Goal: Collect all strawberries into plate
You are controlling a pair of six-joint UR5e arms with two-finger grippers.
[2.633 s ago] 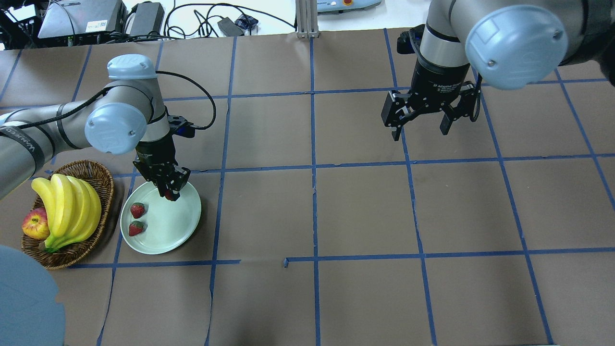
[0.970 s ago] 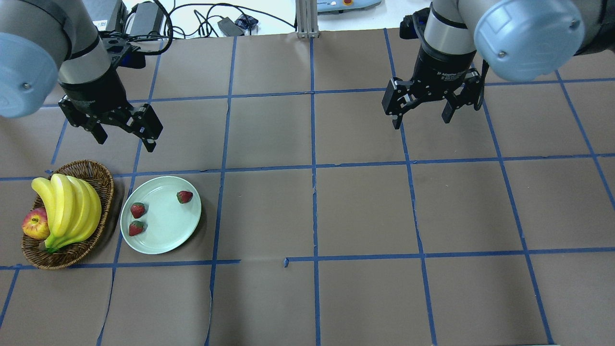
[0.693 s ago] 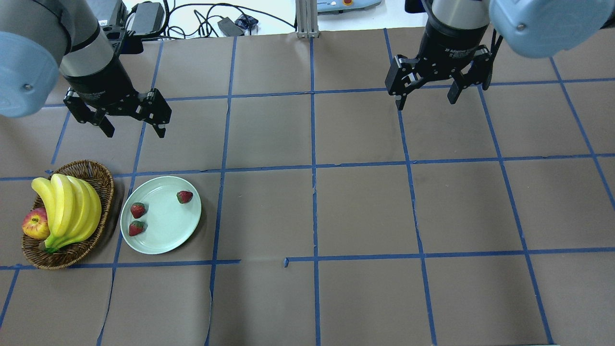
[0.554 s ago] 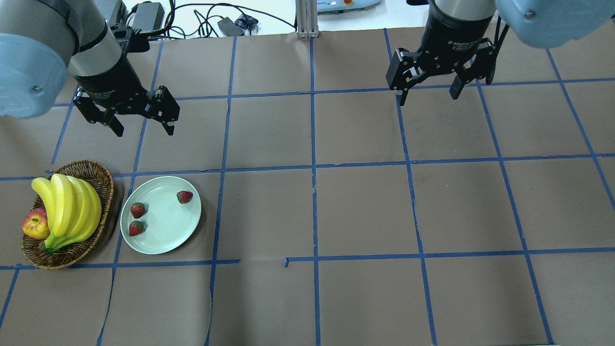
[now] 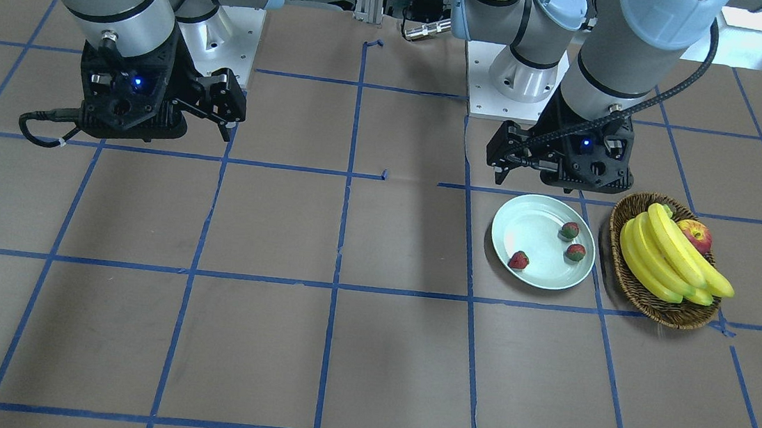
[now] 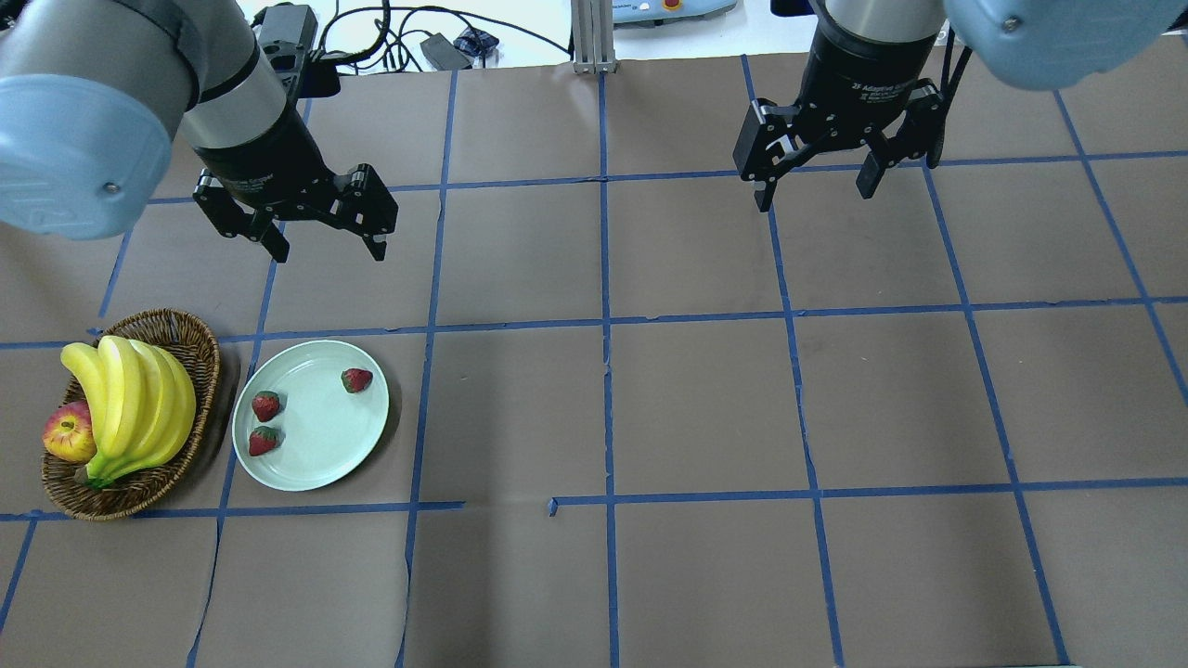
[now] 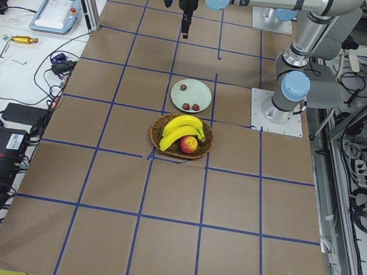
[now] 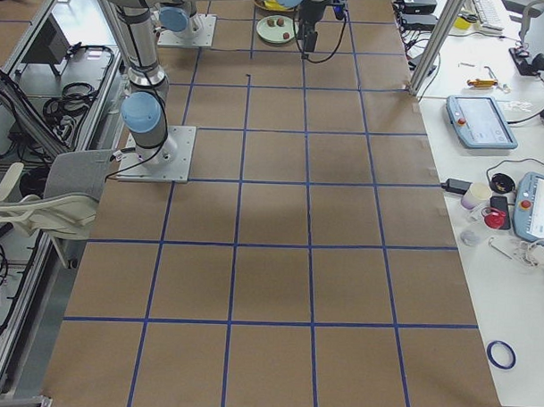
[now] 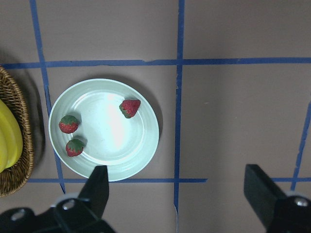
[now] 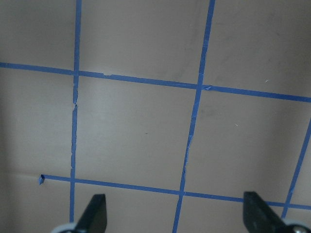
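While the three strawberries [image 9: 129, 108] all lie inside the plate [image 6: 320, 450], the left gripper [image 6: 328, 249] hangs in the air beyond the plate's far rim, its two fingers spread wide with nothing between them. Seen from overhead, the lone strawberry [image 6: 356, 379] sits toward the plate's far right rim, and the other two strawberries [image 6: 266, 405] lie close together by the left rim without touching, green caps showing. The plate rests on the brown paper table [image 6: 705, 408], which is crossed by a grid of blue tape lines [image 6: 608, 417]. Just to the plate's left, with a narrow strip of paper between the two rims, stands a wicker basket [image 6: 206, 345] holding a bunch of bananas [image 6: 139, 408] and a red-yellow apple [image 6: 67, 434] tucked against the bananas' left side. From the left wrist camera the plate shows with one fingertip overlapping its near rim. The right gripper [image 6: 813, 197] hangs over the table's far right part, well apart from the plate, fingers likewise spread and empty; its wrist camera shows only paper and tape. Cables [image 6: 371, 37] and equipment lie past the far edge.
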